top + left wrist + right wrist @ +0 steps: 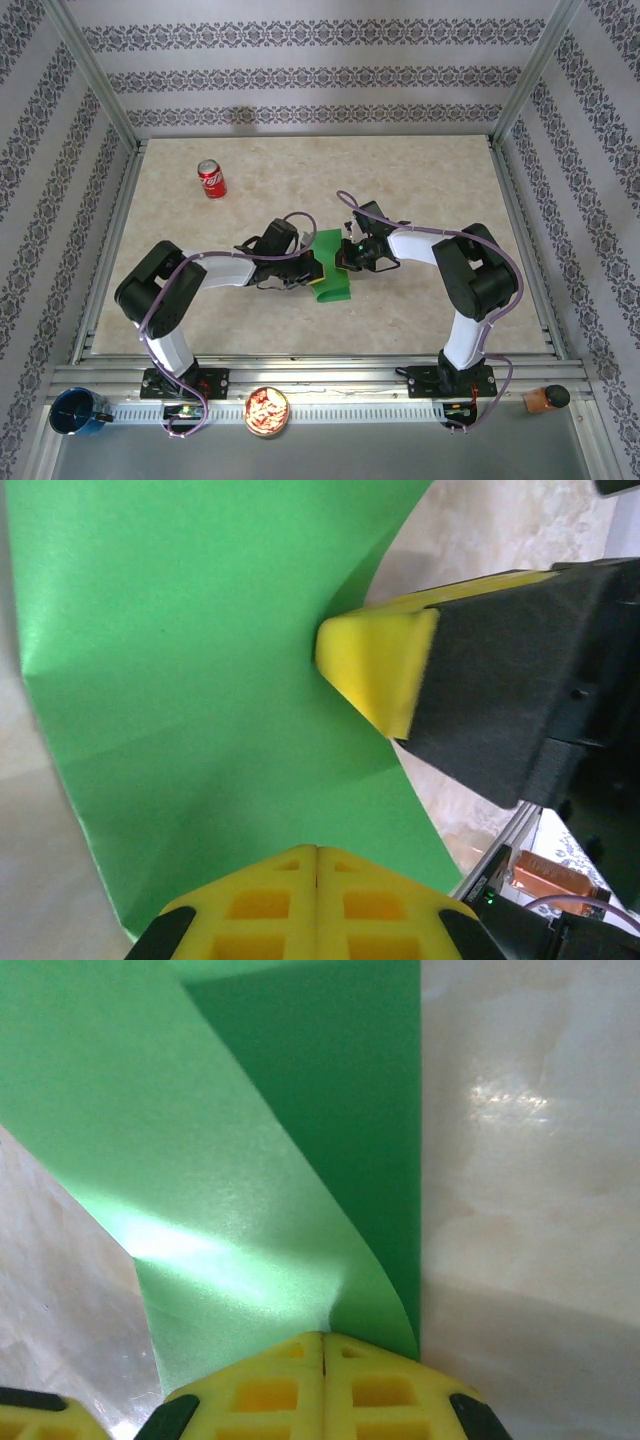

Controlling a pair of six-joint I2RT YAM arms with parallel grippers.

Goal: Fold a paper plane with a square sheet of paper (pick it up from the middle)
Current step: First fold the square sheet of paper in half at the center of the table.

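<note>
Patterned walls (300,80) enclose a pale marbled table (430,180), with two arms mounted at its near edge and meeting near its centre. Between them is the square sheet of paper (331,272), bright green and unmarked. Part of it lies flat on the table and part is raised in a smooth curl, with one flap turned over onto the rest. The left gripper (317,852) has its jaws pressed together on the sheet's left side. The right gripper (323,1338) is likewise closed on the paper, where the turned flap meets the flat layer. The step in hand appears to be laying a fold. It would go best with the edges lined up before any crease is pressed, both pinches travelling together so the thin sheet neither slips nor tears, and the bend flattened against the table. A red soda can (211,179) stands well apart, far left.
</note>
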